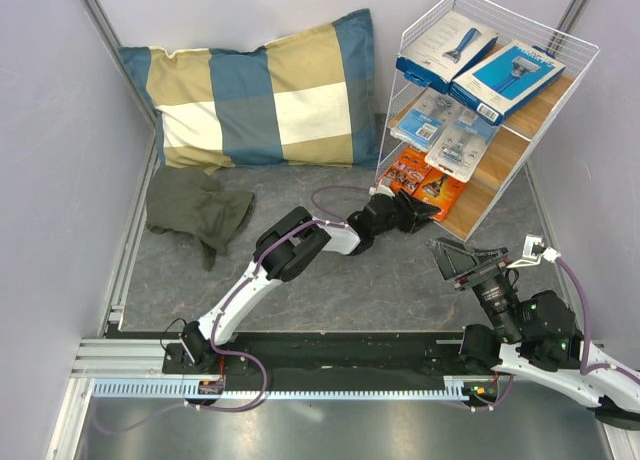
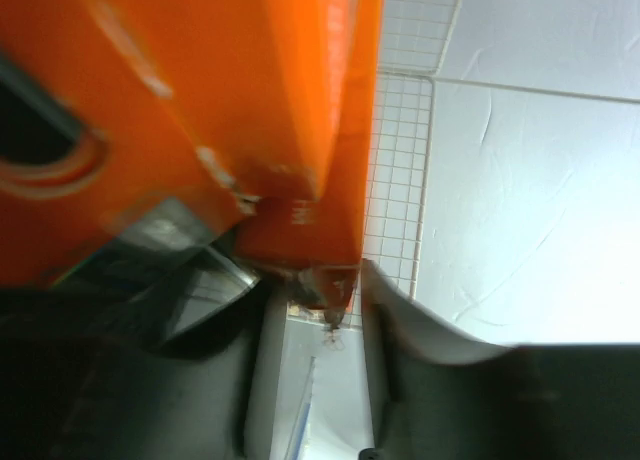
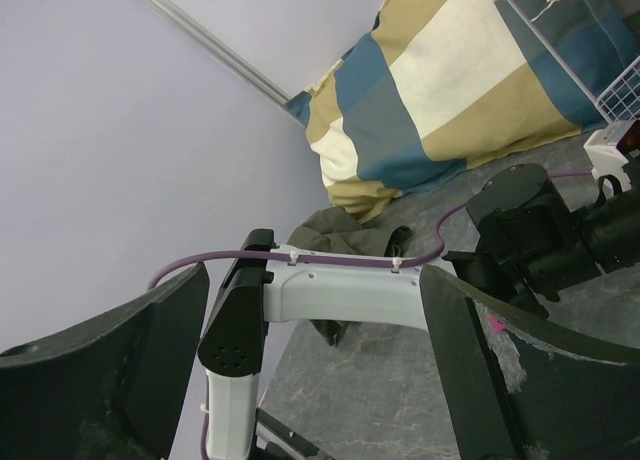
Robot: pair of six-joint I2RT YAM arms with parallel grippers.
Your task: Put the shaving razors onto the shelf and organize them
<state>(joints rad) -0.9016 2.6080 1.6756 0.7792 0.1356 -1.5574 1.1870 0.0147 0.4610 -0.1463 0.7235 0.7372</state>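
The shelf [image 1: 503, 168] stands at the back right. Two blue boxes [image 1: 445, 48] [image 1: 505, 78] lie on its top board, and two blister packs [image 1: 425, 115] [image 1: 462, 140] on the middle one. The orange cards [image 1: 425, 183] rest on the lowest board. My left gripper [image 1: 425, 212] reaches to their near edge. In the left wrist view an orange card [image 2: 250, 100] fills the top, its end between the tips of the left gripper [image 2: 315, 310]; I cannot tell whether they still press it. My right gripper [image 1: 455, 260] [image 3: 315, 370] hangs open and holds nothing, over the table's right side.
A blue-and-tan checked pillow [image 1: 265, 95] leans against the back wall. A crumpled dark green cloth [image 1: 195, 208] lies in front of it at the left. The shelf's white wire mesh [image 2: 400, 160] shows behind the orange card. The left arm [image 3: 340, 290] crosses the right wrist view.
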